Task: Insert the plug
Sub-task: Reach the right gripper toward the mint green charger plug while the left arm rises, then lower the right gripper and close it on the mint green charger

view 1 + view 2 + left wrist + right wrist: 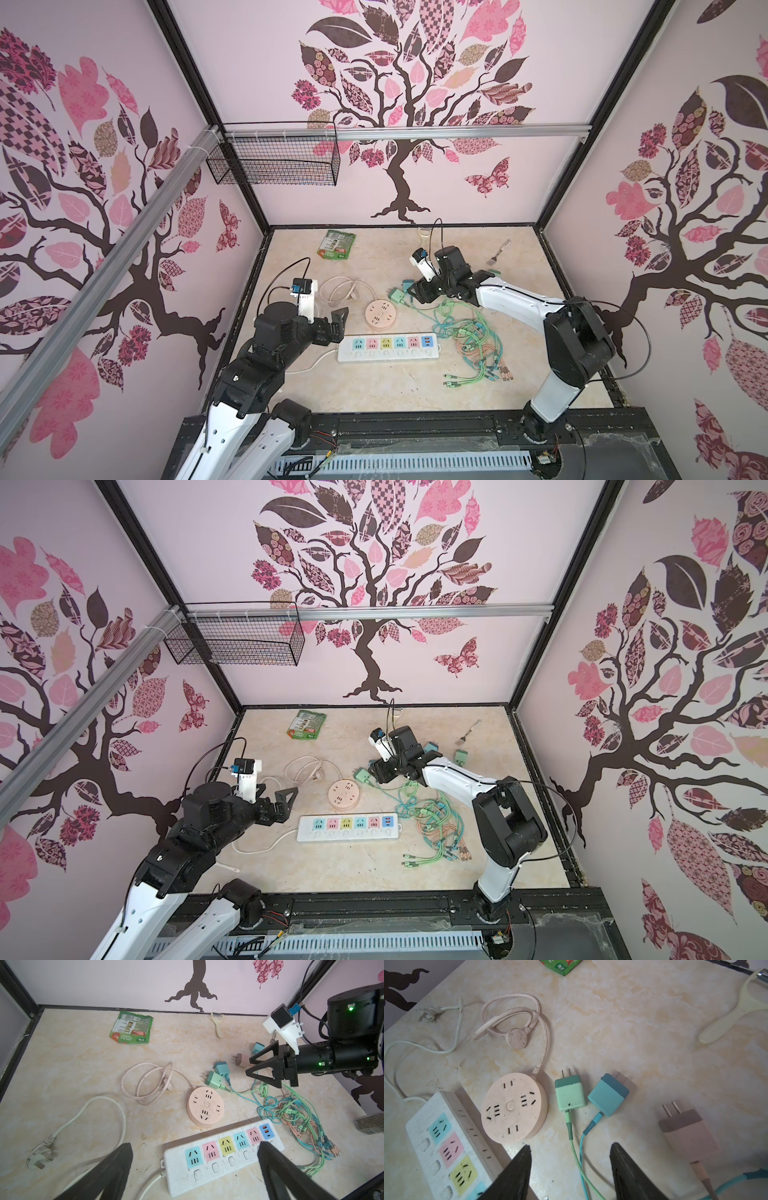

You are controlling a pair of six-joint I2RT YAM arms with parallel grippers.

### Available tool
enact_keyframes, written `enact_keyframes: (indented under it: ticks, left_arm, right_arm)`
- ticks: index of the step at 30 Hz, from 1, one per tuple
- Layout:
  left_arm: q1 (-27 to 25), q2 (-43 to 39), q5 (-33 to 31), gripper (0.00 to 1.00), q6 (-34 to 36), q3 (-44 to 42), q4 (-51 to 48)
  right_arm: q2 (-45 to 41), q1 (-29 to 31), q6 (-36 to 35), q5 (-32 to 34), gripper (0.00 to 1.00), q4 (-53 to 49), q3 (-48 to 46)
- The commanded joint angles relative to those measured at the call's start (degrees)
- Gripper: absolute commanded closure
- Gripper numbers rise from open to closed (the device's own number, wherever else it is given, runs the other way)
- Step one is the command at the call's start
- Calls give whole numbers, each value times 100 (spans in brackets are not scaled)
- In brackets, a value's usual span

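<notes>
1. At the left of the table [374, 386], the left claw [341, 324] hangs wide open and empty, near the left end of the strip [388, 347].
2. Behind the strip lies the round socket [380, 316]; the holes of both face up.
3. Just right of the round socket lies the green plug [570, 1095], free on the table, and I judge it is the one to take. To do this step well, the right claw [571, 1146] should go forward until its fingers [517, 1172] stand on the two flat sides of the body, not on the cable. It should also keep off the blue plug [608, 1095], which lies just beside.
4. The green plug lies flat: its long axis runs along the table, from cable to prongs. The prongs point away from the right claw, toward the left and the far side of the table, so they must later be turned down for a socket.
5. Farther right, the right claw is partly open and holds nothing; its fingers stand over the cables [575, 1157], short of the plug bodies.
</notes>
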Motion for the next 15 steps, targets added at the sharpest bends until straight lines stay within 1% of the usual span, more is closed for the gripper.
enact_keyframes:
  ticks: [1, 6, 15]
  left_arm:
    - [-6, -75, 67, 2, -24, -227, 242]
    - [-5, -81, 59, 2, 5, -242, 241]
    - [-7, -127, 53, 2, -24, -265, 244]
  right_arm:
    - [430, 74, 45, -51, 40, -106, 368]
    - [855, 137, 54, -16, 42, -129, 616]
    - [1449, 242, 25, 152, 41, -194, 948]
